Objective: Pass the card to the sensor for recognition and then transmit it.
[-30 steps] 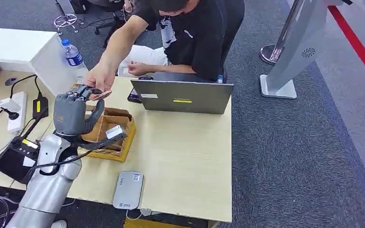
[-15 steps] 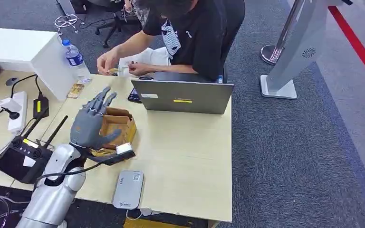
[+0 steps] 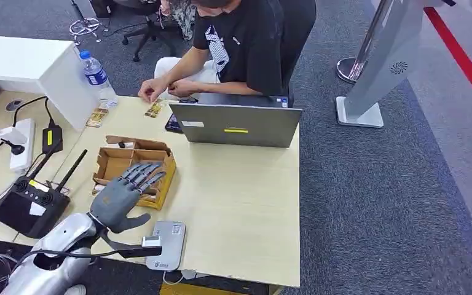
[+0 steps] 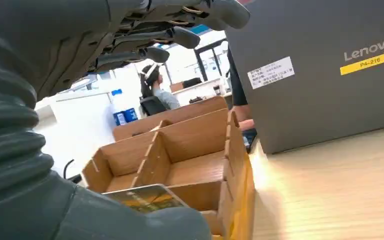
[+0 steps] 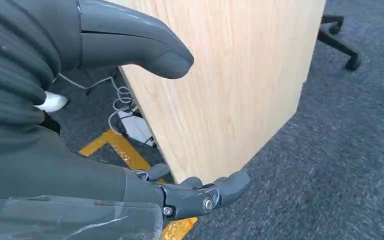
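Card lies on the bench far edge under the person's hand, well beyond the left robot hand. That robot hand is empty, fingers spread over the box near rim. Sensor sits just beside it at the near edge. Right robot hand hangs empty, fingers apart, off the bench side.

Left hand empty, fingers spread forward, right hand hanging, fingers loosely apart
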Tool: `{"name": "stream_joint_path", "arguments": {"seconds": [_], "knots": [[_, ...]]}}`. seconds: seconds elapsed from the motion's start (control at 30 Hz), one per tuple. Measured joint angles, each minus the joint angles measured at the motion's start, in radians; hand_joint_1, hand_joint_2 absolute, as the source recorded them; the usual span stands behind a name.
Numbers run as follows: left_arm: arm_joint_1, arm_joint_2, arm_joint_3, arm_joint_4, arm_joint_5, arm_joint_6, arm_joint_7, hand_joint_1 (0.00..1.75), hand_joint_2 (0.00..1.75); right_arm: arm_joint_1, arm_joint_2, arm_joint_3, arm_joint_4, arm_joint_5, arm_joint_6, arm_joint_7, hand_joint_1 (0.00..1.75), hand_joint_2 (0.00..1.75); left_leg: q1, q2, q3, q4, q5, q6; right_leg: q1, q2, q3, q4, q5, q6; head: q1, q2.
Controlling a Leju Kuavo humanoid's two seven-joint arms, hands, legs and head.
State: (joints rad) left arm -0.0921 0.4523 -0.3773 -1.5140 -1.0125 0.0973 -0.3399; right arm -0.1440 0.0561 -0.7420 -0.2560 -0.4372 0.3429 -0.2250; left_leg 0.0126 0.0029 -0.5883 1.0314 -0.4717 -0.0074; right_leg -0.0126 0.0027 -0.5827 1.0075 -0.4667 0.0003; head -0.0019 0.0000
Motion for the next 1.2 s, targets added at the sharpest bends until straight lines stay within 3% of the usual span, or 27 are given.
{"name": "stream_joint_path", "arguments": {"seconds": [0.23, 0.57, 0.73, 0.93, 1.2], "knots": [[0.063, 0.06, 0.001, -0.087, 0.017, 0.005, 0.0, 0.0, 1.75, 0.007, -0.002, -0.012, 0.0, -0.001, 0.005, -0.004, 0.0, 1.75, 0.0, 0.0, 0.0, 0.0, 0.0, 0.0, 0.0, -0.001, 0.0, 0.0, 0.0, 0.0, 0.0, 0.0], [0.082, 0.08, 0.05, -0.09, 0.02, 0.004, 0.026, 0.0, 1.75, 0.01, -0.003, -0.016, 0.0, 0.001, 0.01, -0.005, 0.0, 1.75, 0.0, 0.0, 0.0, 0.0, 0.0, 0.0, 0.0, -0.001, 0.0, 0.0, 0.0, 0.0, 0.0, 0.0], [0.065, 0.069, 0.089, -0.003, 0.013, 0.008, 0.039, 0.0, 1.75, 0.009, -0.003, -0.016, 0.0, 0.012, 0.009, 0.002, 0.0, 1.75, 0.0, 0.0, 0.0, 0.0, 0.0, 0.0, 0.0, -0.001, 0.0, 0.0, 0.0, 0.0, 0.0, 0.0], [0.029, 0.031, 0.128, 0.131, 0.022, 0.011, 0.014, 0.0, 1.75, 0.004, -0.003, -0.015, 0.0, 0.024, 0.003, 0.01, 0.0, 1.75, 0.0, 0.0, 0.0, 0.0, 0.0, 0.0, 0.0, -0.001, 0.0, 0.0, 0.0, 0.0, 0.0, 0.0], [0.016, 0.004, 0.133, 0.188, 0.005, 0.024, 0.011, 0.0, 1.75, 0.001, -0.003, -0.015, 0.0, 0.024, 0.002, 0.012, 0.0, 1.75, 0.0, -0.001, 0.0, 0.0, 0.0, 0.0, 0.0, -0.001, 0.0, 0.0, 0.0, 0.0, 0.0, 0.0]]}}
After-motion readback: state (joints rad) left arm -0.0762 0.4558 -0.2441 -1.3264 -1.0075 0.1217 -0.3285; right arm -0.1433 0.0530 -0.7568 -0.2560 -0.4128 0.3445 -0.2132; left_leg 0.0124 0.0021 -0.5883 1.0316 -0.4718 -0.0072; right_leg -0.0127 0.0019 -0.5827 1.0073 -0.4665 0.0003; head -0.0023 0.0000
